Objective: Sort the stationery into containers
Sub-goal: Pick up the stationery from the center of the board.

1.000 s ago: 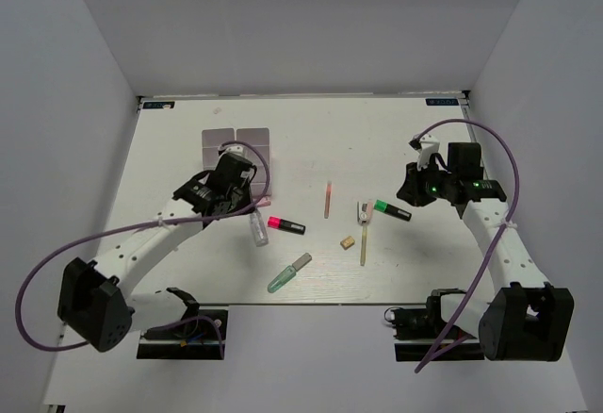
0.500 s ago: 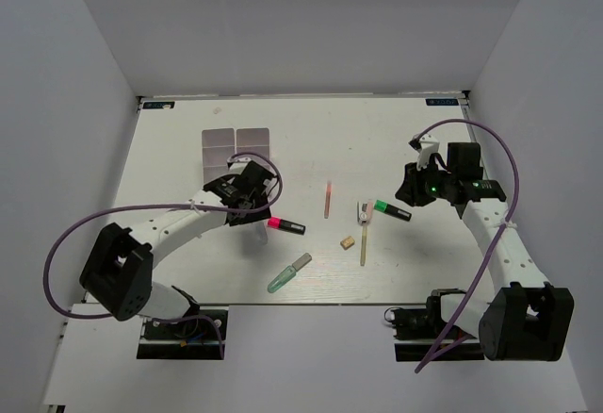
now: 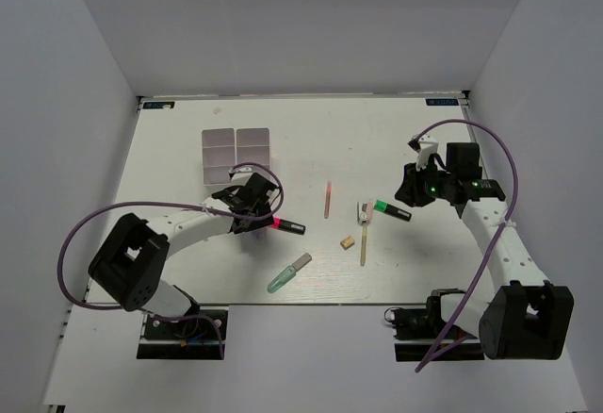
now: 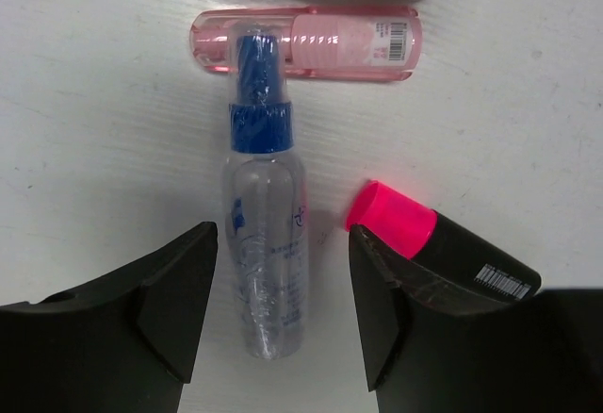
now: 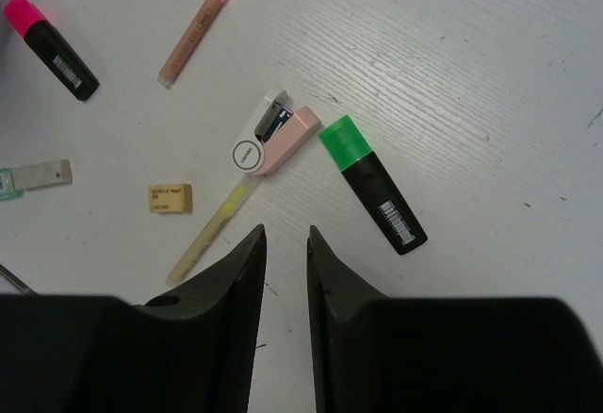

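Two white containers (image 3: 236, 147) lie side by side at the back left. My left gripper (image 4: 283, 234) is open just in front of them, low over the table. Its fingers straddle a clear bottle with a blue cap (image 4: 264, 253) without touching it. A pink tube (image 4: 306, 42) lies crosswise beyond the bottle's cap. The red-black marker (image 4: 433, 248) lies by the right finger. My right gripper (image 5: 285, 234) hovers with its jaws narrowly apart and nothing between them, short of the green-black marker (image 5: 372, 182). In the top view the left gripper (image 3: 252, 207) hides the bottle.
In mid-table lie an orange pencil (image 3: 327, 199), a small pink stapler-like item (image 5: 273, 140), a tan eraser (image 3: 348, 241), a wooden pencil (image 3: 363, 239) and a pale green marker (image 3: 287, 273). White walls enclose the table on three sides.
My left gripper has come down to the bottle and opened wide. The right gripper's jaws have parted slightly, and its arm has stayed in place.
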